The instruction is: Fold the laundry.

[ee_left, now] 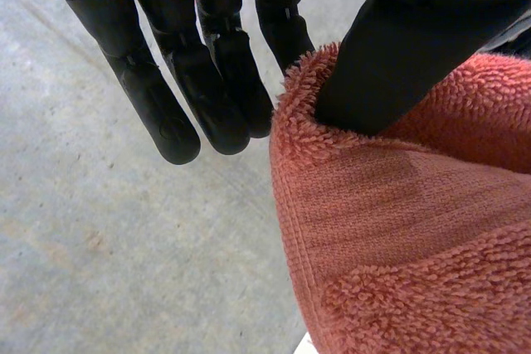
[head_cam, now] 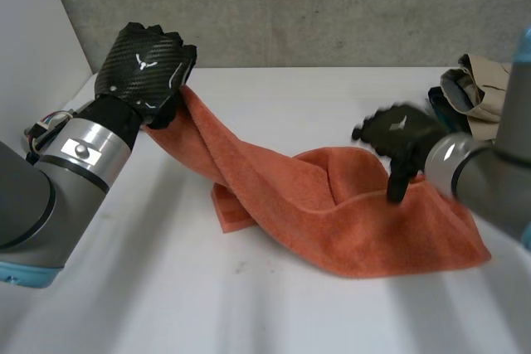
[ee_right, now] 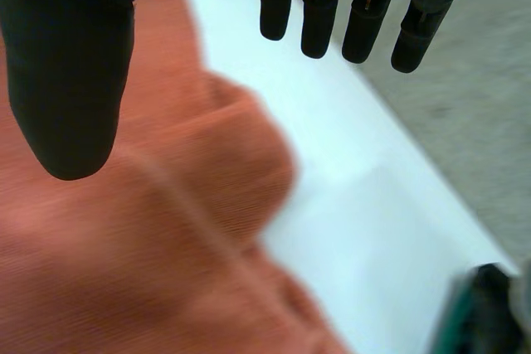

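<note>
Your left hand (head_cam: 145, 64) is up in the air over the far left part of the white table (head_cam: 290, 97). It holds one corner of the orange towel (head_cam: 332, 213). In the left wrist view the thumb (ee_left: 390, 64) is pushed into the fluffy edge of the orange towel (ee_left: 398, 230) and pinches it against the side of the nearest finger. The other fingers (ee_left: 207, 89) are straight and sit just beside the cloth, not on it. From that corner the towel hangs down in a long slope to the table. The rest of it lies bunched up in the middle. Your right hand (head_cam: 402, 128) is over the bunched part, above a raised fold. Its fingers (ee_right: 323, 14) are straight and spread and hold nothing. Its thumb (ee_right: 70, 80) points down at the towel (ee_right: 124, 246), and the fingers reach out past the towel's edge over the bare table (ee_right: 348, 205). A pile of other clothes (head_cam: 473, 89) lies at the far right of the table, just beyond your right hand.
</note>
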Robot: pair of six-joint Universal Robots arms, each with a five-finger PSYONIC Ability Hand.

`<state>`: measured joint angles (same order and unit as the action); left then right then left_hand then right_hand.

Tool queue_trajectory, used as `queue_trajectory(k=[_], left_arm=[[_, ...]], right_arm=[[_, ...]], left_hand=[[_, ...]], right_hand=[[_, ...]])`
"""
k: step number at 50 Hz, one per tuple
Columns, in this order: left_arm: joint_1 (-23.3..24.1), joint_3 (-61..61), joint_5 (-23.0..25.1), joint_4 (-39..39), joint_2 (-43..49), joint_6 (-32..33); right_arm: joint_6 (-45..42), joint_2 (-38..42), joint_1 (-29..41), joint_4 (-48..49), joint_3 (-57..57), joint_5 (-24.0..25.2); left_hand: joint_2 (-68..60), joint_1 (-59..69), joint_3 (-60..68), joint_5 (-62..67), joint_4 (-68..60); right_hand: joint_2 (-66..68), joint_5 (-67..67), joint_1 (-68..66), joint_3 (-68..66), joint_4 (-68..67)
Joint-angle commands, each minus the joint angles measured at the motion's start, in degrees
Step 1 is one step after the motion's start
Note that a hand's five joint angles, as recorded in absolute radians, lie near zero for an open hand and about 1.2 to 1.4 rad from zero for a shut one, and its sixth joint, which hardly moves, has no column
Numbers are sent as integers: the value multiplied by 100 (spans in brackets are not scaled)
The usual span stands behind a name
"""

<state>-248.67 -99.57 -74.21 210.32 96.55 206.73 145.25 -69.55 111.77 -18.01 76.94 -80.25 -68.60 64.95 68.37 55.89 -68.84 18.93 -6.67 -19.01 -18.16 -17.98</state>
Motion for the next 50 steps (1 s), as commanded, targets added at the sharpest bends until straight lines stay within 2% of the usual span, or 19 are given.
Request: queue_trajectory(k=[1,5,10,13,19,28,33,36,37,38,41,44,50], left_arm=[[204,-360,3,-26,-250,-1],[248,-510,-5,-34,-408,8],[240,-625,-5,-26,-523,8],[222,-625,3,-34,-523,8],[178,-616,3,-26,-523,8],[169,-634,3,-26,-462,-9],[169,-634,3,-26,-427,-10],[169,-634,-5,-17,-426,-18],[169,-634,-5,-17,-426,-10],[169,-625,-5,-17,-435,-9],[160,-599,-5,-17,-470,-9],[125,-511,-84,-17,-523,-18],[-120,-46,-418,-174,-1031,-18]], right_arm=[[-23,801,-375,78,-1048,370],[-453,1259,-375,-141,-1251,247],[-814,1313,-410,-229,-1068,-446],[-832,1269,-646,-221,-840,-614],[-823,1269,-1069,-265,-470,-396],[-709,1435,-1280,-125,-144,281],[-700,1664,-1298,174,-144,273],[-665,1682,-1315,377,-135,282],[-648,1682,-1324,412,-127,290],[-621,1656,-1333,473,-127,273],[-595,1568,-1333,482,-127,264],[-586,1270,-1368,439,-74,247],[-691,-653,-1570,-184,-223,255]], left_hand=[[-1140,1505,1163,1411,-1116],[-1140,1505,1163,1411,-1116],[-1140,1505,1163,1411,-1116],[-1140,1505,1163,1411,-1116],[-1140,1505,1163,1411,-1116],[-1140,1505,1163,1411,-1116],[-1140,1505,1163,1411,-1116],[-1140,1505,1163,1411,-1116],[-1140,1505,1163,1411,-1116],[-1140,1505,1163,1411,-1116],[-1140,1505,1163,1411,-1116],[-1140,1505,1163,1411,-1116],[-1140,1505,1163,1411,-1116]], right_hand=[[-44,-183,52,-34,-51],[141,-367,-133,-218,-236],[560,-787,-553,-638,-656],[712,-939,-704,-789,-807],[1016,-1242,-1008,-1093,-1111],[1049,-1276,-1041,-1127,-1144],[1217,-1444,-1209,-1295,-1312],[2759,-2986,-2751,-2837,-2854],[3914,-4141,-3906,-3992,-4009],[6085,-6312,-6077,-6163,-6180],[6107,-6333,-6099,-6184,-6202],[6107,-6333,-6099,-6184,-6202],[6107,-6333,-6099,-6184,-6202]])
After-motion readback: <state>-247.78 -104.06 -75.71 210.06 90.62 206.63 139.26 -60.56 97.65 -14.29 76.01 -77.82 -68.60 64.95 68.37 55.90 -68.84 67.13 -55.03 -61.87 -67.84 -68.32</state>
